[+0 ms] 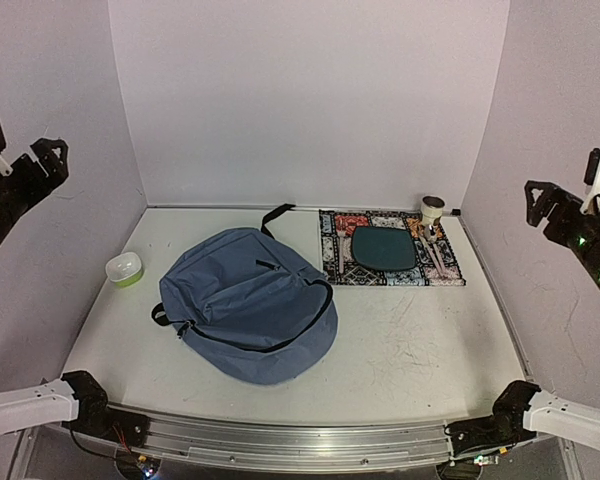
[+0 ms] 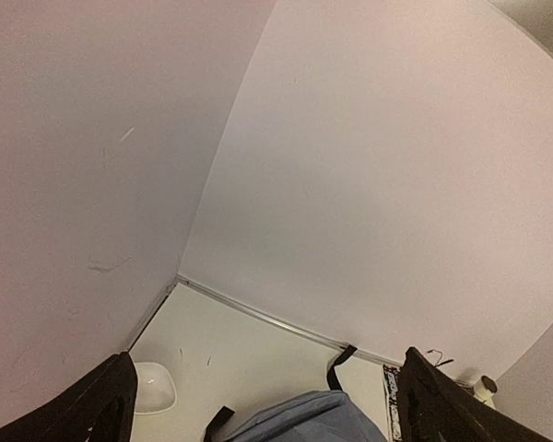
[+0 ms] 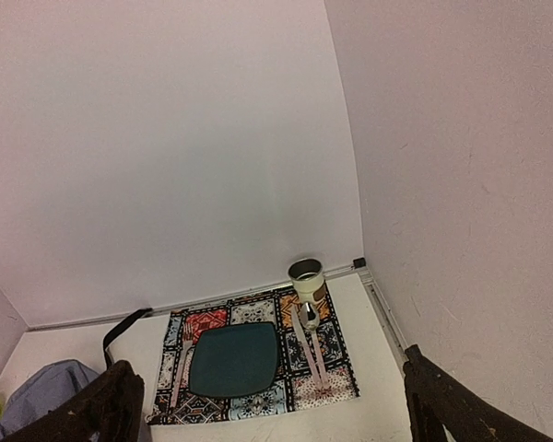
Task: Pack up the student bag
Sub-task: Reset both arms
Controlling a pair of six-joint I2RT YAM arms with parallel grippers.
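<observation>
The bag (image 1: 248, 305) lies flat at lower centre, soft slate-blue cloth with black straps. I judge nothing is packed yet. At upper right, a patterned mat (image 1: 352, 223) carries a smooth teal square (image 1: 384, 247). My left gripper (image 1: 22, 150) and right gripper (image 1: 568, 185) gape wide, empty, at the frame's edges.

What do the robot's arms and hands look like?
The left hand and right hand are black with two chunky fingers and white bits. The right one shows green lights. Left arm and right arm are white low down, with black joints.
</observation>
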